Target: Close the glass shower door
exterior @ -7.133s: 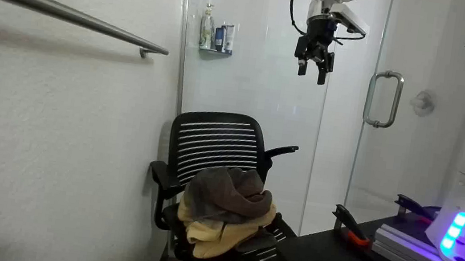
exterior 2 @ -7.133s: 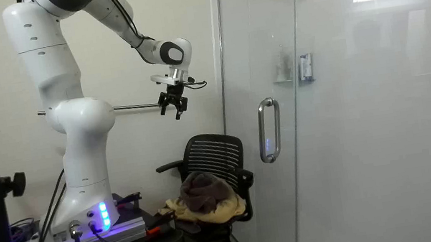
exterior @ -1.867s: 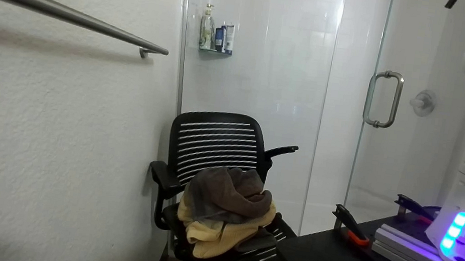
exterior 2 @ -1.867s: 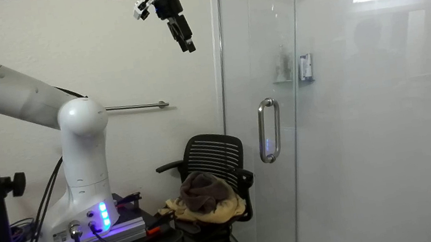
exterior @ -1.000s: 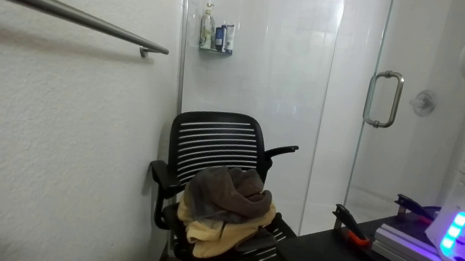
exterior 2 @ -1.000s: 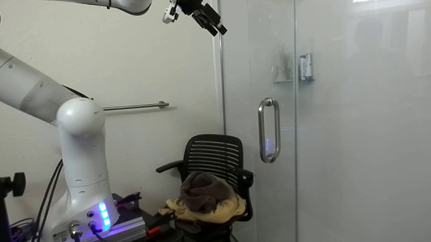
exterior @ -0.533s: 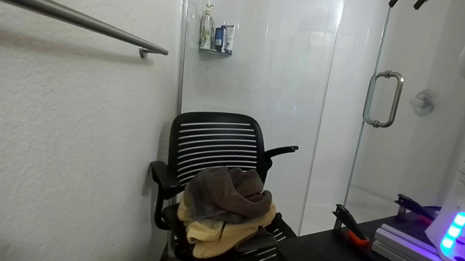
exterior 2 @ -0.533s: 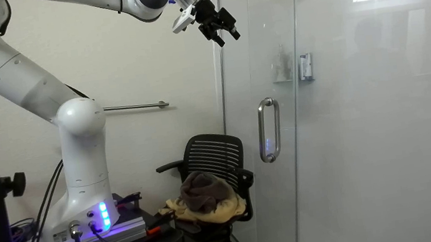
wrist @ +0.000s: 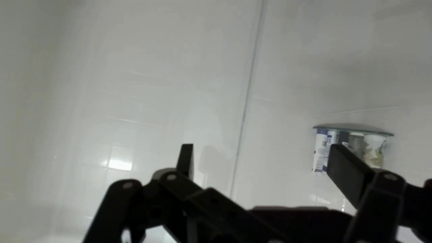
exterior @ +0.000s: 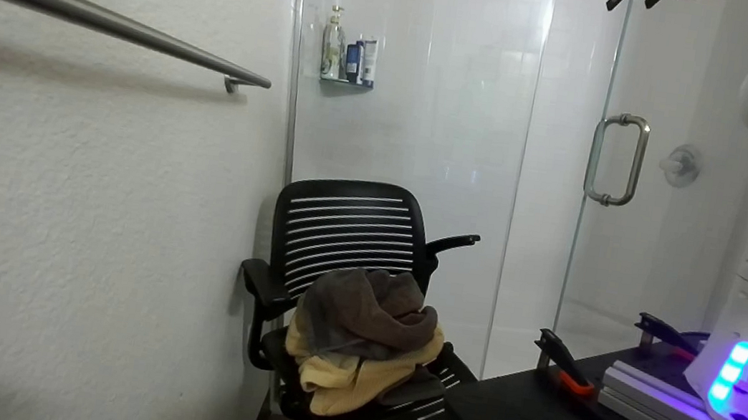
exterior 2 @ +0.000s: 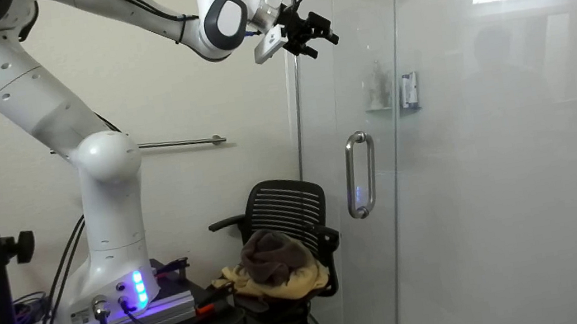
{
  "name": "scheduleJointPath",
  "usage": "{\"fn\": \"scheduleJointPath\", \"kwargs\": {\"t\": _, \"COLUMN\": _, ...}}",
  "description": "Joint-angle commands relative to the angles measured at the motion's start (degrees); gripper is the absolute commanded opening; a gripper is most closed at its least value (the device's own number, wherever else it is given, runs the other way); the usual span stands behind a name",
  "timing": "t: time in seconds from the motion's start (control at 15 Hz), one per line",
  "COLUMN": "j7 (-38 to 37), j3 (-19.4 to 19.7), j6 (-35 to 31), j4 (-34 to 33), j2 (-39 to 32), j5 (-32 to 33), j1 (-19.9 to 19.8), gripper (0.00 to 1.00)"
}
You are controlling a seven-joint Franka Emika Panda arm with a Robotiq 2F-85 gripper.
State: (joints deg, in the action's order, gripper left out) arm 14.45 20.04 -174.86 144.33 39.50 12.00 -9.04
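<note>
Standing upright, the glass shower door (exterior 2: 384, 154) runs lengthwise top to bottom, empty jaws spread wide.

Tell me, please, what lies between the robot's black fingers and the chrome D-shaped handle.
In both exterior views, the stretch between the fingers and the handle shows only clear glass.

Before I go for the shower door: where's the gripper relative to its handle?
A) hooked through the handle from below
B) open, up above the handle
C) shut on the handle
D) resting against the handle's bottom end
B: in both exterior views the gripper shows higher than the handle, not touching it, and the wrist view shows its fingers spread well apart.
</note>
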Motion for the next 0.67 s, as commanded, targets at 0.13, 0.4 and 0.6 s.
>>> {"fn": "scheduleJointPath", "kwargs": {"t": 0.13, "j7": -5.1, "j3": -2.7, "j6": -8.7, "j4": -3.5, "j2": -12.1, "j5": -2.8, "j1": -7.6, "gripper": 1.0}}
{"fn": "scheduleJointPath", "kwargs": {"t": 0.4, "j7": -8.4, "j3": -2.9, "j6": 9.6, "j4": -8.2, "j2": -13.0, "j5": -7.8, "j1": -3.2, "gripper": 1.0}}
{"fn": "scheduleJointPath", "kwargs": {"t": 0.6, "j7": -9.2, "j3": -3.4, "j6": 22.9, "j4": -13.0, "j2": -12.6, "j5": -12.2, "j1": 0.1, "gripper": 1.0}}
